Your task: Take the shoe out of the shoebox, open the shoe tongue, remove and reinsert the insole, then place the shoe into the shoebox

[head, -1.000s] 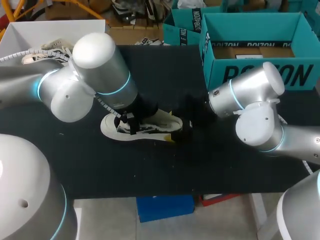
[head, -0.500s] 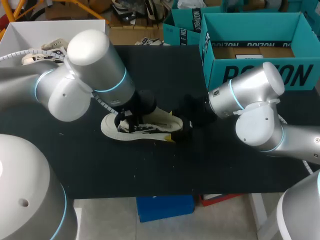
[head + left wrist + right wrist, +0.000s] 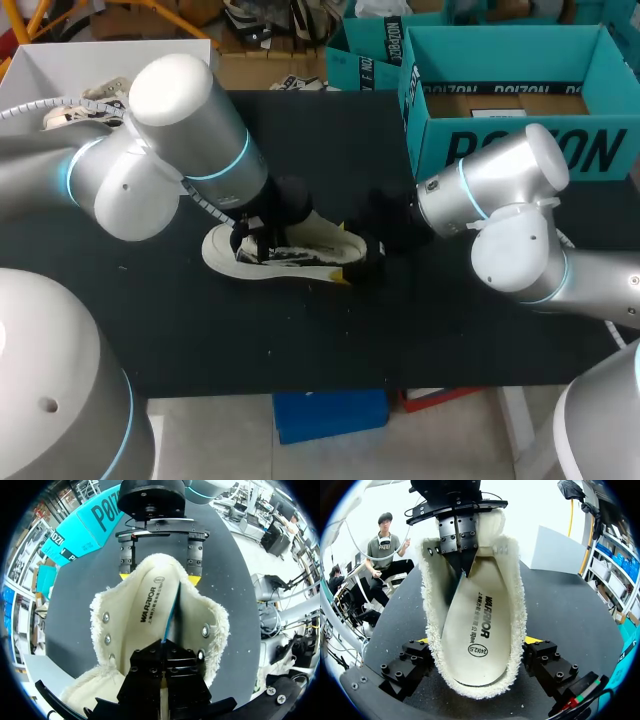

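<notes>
A cream shoe (image 3: pixel 310 240) with a fleecy collar lies on its sole on the black table (image 3: pixel 300 340). My right gripper (image 3: pixel 477 655) grips its heel, one finger (image 3: pixel 547 662) on each side against the collar. My left gripper (image 3: pixel 164 647) is down inside the shoe's opening, shut on the edge of the cream insole (image 3: pixel 152 605). That edge is tilted up and shows a blue underside. In the head view the left gripper (image 3: pixel 252 240) is over the middle of the shoe and the right gripper (image 3: pixel 362 258) is at its heel end.
An open teal shoebox (image 3: pixel 510 100) stands at the back right of the table. A white box (image 3: pixel 110 55) holding another shoe is at the back left. Bare black table lies in front of the shoe.
My left arm has shifted slightly toward the back left, its gripper still inside the shoe. The shoe and the right arm have stayed in place.
</notes>
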You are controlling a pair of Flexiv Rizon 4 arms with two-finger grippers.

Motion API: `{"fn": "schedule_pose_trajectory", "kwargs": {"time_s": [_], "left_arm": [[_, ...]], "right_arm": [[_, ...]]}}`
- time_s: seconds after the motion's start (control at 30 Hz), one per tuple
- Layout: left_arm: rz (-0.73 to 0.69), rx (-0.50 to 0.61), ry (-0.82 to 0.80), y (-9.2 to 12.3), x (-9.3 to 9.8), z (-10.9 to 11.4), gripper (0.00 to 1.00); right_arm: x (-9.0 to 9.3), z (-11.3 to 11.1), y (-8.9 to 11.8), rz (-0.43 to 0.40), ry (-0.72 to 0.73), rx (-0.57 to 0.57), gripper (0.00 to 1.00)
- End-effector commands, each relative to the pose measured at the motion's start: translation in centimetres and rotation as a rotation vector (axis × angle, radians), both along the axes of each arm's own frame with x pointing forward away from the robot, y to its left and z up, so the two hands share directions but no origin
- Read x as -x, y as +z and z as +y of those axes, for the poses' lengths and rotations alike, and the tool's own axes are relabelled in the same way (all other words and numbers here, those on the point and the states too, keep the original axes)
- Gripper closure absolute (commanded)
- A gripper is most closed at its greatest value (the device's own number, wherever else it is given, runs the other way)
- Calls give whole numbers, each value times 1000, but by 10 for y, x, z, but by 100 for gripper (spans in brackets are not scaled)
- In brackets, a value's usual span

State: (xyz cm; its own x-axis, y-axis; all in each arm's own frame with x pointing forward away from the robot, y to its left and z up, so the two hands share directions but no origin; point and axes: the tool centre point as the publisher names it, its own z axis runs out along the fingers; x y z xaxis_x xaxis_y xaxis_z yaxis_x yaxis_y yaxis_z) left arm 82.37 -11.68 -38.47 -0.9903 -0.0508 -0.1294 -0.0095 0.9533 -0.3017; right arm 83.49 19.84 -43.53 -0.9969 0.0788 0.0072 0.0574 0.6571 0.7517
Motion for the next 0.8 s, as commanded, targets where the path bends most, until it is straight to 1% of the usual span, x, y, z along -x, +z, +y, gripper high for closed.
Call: {"fn": "schedule_pose_trajectory", "kwargs": {"time_s": [0.03, 0.33, 0.8], "left_arm": [[-1, 13, -6, 6, 1, 7, 100], [-2, 25, -11, 9, 1, 6, 100], [-20, 47, -16, 21, 1, 2, 100]], "right_arm": [[0, -2, -3, 1, 1, 1, 100], [0, -2, -3, 1, 1, 1, 100], [0, -2, -3, 1, 1, 1, 100]]}}
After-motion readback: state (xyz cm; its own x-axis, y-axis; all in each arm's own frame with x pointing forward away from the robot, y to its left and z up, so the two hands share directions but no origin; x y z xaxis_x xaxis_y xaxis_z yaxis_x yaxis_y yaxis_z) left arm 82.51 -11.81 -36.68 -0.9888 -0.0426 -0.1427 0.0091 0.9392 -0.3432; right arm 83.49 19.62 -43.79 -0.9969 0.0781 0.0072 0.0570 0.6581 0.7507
